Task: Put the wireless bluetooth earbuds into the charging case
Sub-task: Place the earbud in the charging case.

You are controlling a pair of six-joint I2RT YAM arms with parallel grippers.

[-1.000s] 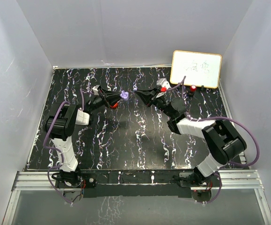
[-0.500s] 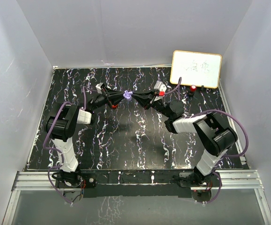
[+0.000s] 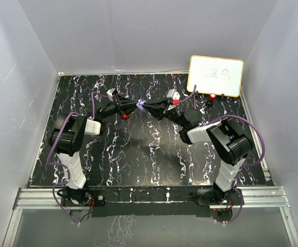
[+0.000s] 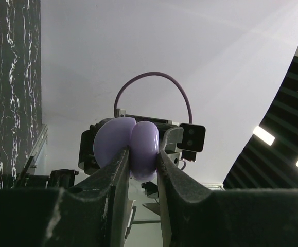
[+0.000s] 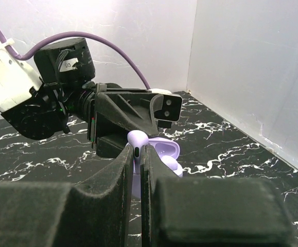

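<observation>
The pale purple charging case [image 4: 143, 141] hangs above the table with its lid open, and my left gripper [image 4: 142, 154] is shut on it. In the top view the case [image 3: 140, 105] sits mid-table between the two arms' tips. My right gripper [image 5: 137, 149] is shut on a pale purple earbud [image 5: 138, 138], stem down between the fingers. The earbud's head is right at the open case [image 5: 168, 148]. A second pale rounded piece [image 5: 170, 165] lies in the case's well. The right gripper [image 3: 149, 106] meets the left gripper [image 3: 137, 107] tip to tip.
A small red piece [image 3: 124, 116] lies on the black marbled table [image 3: 138, 154] under the left gripper. A red round item [image 3: 211, 96] sits by the whiteboard [image 3: 215, 75] at the back right. White walls close in the table on three sides.
Both grippers have come together: the right arm swung left with the earbud and the left gripper edged right with the case, closing the gap between them.
</observation>
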